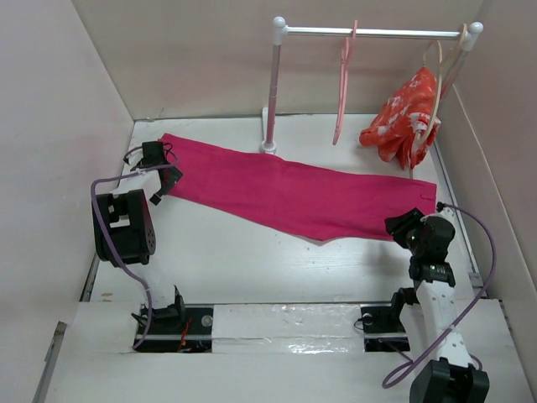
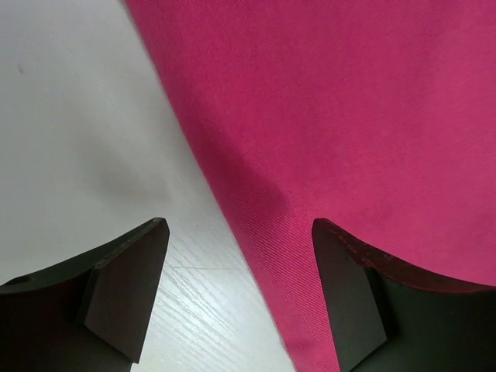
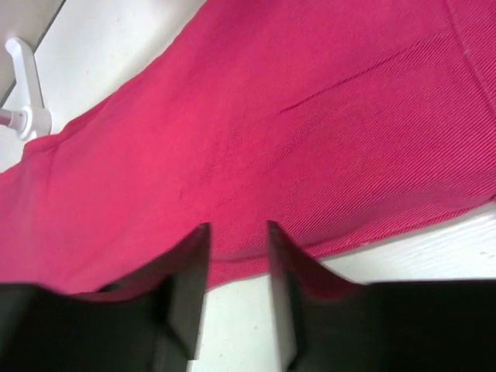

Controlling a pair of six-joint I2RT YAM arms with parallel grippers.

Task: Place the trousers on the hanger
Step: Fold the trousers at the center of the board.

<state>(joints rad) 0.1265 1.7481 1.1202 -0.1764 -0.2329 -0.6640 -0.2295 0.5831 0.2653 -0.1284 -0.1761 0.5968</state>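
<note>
Left gripper spread wide, straddling the trousers' edge: one finger over twill-textured magenta cloth, the other over white desk. Right gripper narrowly parted over the opposite end's hem, pinching nothing. Trousers lie flat, diagonal. Thin salmon hanger hangs on the rail.

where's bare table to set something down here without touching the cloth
Widest bare patch: the table in front of the trousers, between the left arm and right arm. A narrow strip lies behind the trousers, left of the rack pole. Crowded: back right, under the hanger and floral garment.
</note>
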